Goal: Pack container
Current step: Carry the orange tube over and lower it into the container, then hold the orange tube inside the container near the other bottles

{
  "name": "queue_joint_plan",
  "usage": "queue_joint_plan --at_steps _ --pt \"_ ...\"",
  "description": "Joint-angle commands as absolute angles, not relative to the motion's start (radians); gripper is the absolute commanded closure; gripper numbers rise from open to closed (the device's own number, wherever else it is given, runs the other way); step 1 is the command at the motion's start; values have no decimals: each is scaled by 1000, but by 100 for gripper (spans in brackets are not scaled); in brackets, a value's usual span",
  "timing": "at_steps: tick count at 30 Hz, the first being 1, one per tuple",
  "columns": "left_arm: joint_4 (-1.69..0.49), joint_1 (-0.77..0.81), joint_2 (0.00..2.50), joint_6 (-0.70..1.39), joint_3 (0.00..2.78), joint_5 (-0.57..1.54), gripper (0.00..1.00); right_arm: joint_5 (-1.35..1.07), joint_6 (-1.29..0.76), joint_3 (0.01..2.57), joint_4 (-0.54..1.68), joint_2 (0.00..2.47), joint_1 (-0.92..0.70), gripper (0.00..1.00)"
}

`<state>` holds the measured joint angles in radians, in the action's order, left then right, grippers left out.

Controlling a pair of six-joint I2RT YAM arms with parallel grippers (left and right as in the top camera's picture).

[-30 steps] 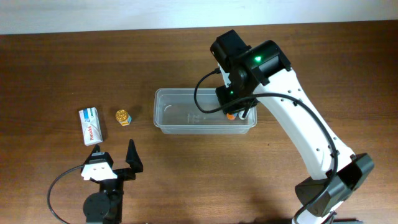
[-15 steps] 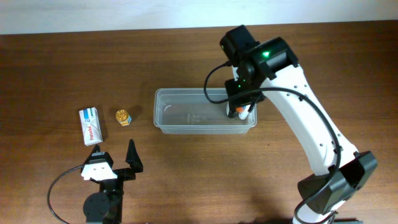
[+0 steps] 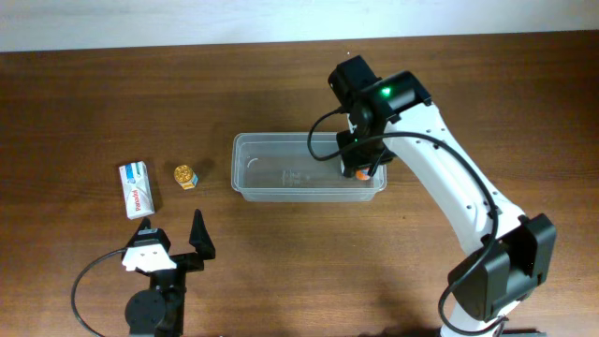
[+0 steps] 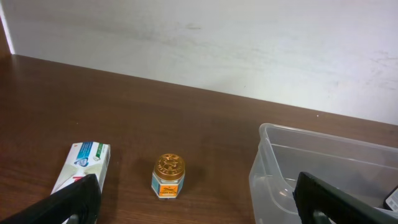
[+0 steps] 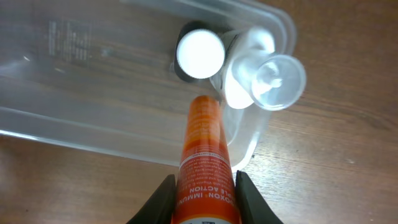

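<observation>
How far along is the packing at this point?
Done: a white-capped dark item and a clear plastic piece lie in the clear rectangular plastic container. In hand: the right gripper holds an orange tube above it. Left: the white-and-blue box and small gold-lidded jar sit on the table near the open left gripper.

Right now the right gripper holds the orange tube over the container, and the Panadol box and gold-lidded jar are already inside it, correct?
Not quite. The right gripper holds the orange tube over the container, but the Panadol box and gold-lidded jar are not inside it: they lie on the table to its left, as the overhead view shows.
</observation>
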<state>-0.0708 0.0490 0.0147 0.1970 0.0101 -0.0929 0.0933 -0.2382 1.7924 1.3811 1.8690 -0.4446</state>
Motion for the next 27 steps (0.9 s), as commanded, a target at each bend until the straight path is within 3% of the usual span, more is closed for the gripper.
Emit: queue_joint_plan --at_steps 1,27 --pt "-76 43 6 178 9 -86 1 81 -253 1750 1351 1874 -445 79" --pt "-76 43 6 178 9 -86 1 57 -317 1553 1148 1874 -444 79"
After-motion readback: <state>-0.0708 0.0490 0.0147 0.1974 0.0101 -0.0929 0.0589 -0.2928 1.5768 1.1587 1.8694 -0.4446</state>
